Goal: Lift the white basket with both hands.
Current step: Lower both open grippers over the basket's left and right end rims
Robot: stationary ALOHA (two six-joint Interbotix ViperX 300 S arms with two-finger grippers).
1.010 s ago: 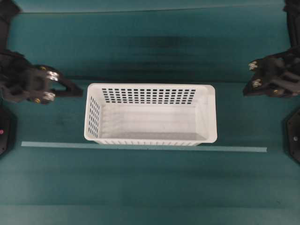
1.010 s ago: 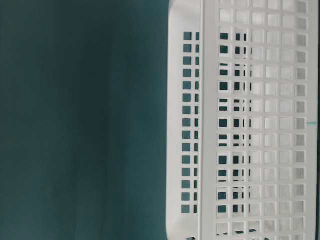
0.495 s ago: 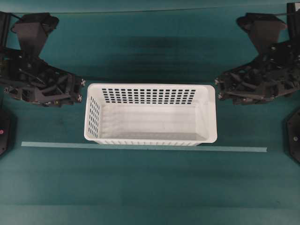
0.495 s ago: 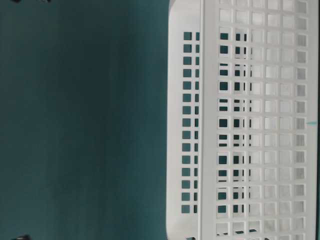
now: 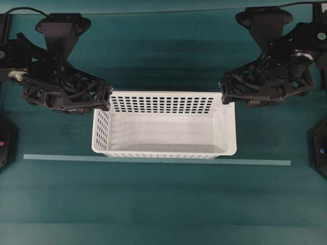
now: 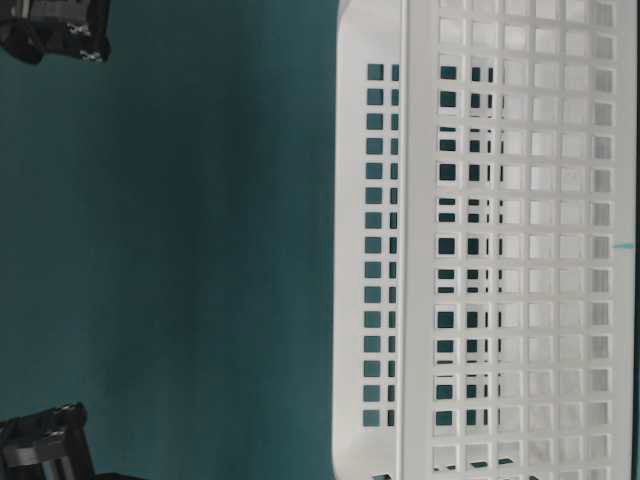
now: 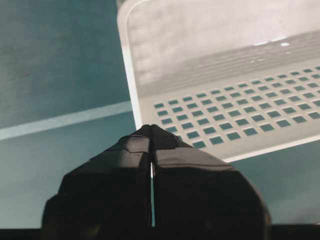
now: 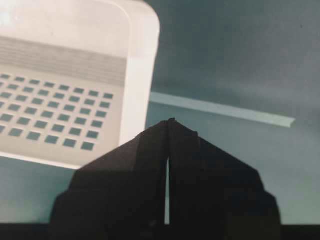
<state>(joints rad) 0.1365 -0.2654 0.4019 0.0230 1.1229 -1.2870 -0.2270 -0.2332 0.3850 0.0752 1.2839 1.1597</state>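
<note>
The white basket [image 5: 163,130] stands empty in the middle of the teal table, its slotted wall filling the right of the table-level view [image 6: 500,240]. My left gripper [image 5: 108,97] is shut and hovers at the basket's far left corner, its closed tips [image 7: 151,127] just over the corner rim of the basket [image 7: 225,60]. My right gripper [image 5: 223,95] is shut too, at the far right corner. In its wrist view its tips [image 8: 169,121] sit beside the basket's rim [image 8: 140,75]. Neither gripper holds anything.
A thin pale tape strip [image 5: 153,160] runs along the table in front of the basket. Flat black mounts sit at the left edge [image 5: 4,143] and the right edge [image 5: 321,148]. Black arm parts show at the table-level view's top left [image 6: 60,30] and bottom left [image 6: 45,450].
Both arms have swung in from the table's sides to the basket's far corners. The basket has not moved, and both grippers stayed shut.
</note>
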